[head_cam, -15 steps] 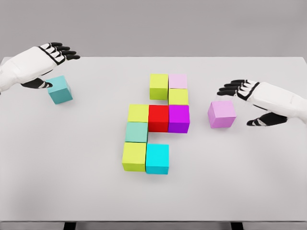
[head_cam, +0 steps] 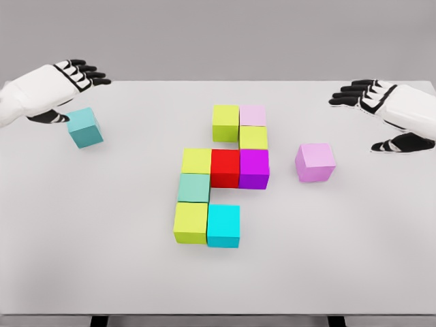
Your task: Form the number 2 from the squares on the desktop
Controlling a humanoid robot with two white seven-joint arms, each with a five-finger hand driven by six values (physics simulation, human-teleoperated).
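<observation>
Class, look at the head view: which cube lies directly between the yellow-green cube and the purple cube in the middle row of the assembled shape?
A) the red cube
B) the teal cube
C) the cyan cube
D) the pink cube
A: the red cube sits flush between the yellow-green cube on its left and the purple cube on its right.

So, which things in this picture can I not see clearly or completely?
- Head view: the right hand has its arm cut off by the right picture edge.
- Head view: the left hand hides the far upper corner of the loose teal cube, so contact cannot be judged.
- Head view: the white table hides its dark legs, apart from stubs at the bottom edge.
</observation>
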